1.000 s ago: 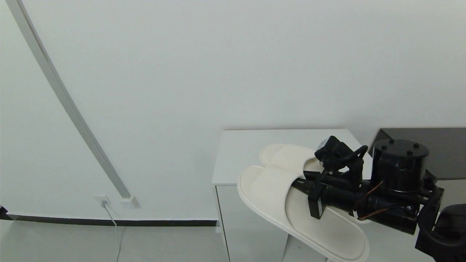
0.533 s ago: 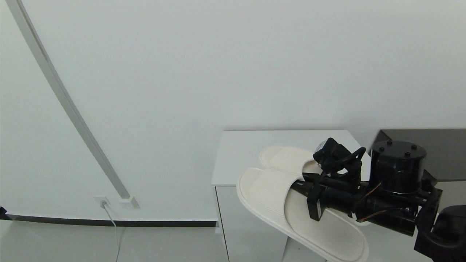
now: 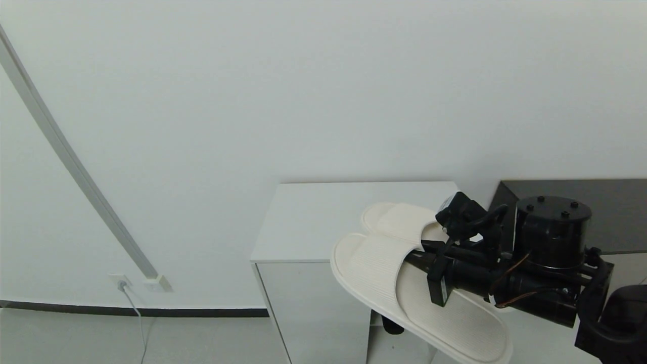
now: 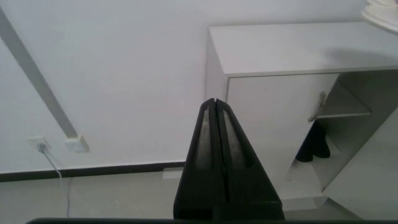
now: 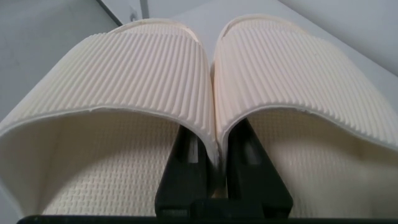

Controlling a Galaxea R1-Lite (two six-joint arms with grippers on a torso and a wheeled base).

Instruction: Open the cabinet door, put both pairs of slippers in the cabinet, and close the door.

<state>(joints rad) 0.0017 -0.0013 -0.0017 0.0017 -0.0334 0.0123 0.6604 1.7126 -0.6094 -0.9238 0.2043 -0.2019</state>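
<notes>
Cream ribbed open-toe slipper pair (image 3: 376,265) clamped in right gripper (image 5: 216,148) | left gripper (image 4: 214,111) fingers pressed together | white box-shaped cabinet (image 3: 313,217) open

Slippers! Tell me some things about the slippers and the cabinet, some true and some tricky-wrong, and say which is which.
1. The right gripper holds two white slippers side by side. True.
2. The cabinet is shut tight. False: it stands open, and a shelf shows inside.
3. The left gripper is shut and holds nothing. True.
4. The slippers lie on the floor. False: they are held up in the air in front of the cabinet.
</notes>
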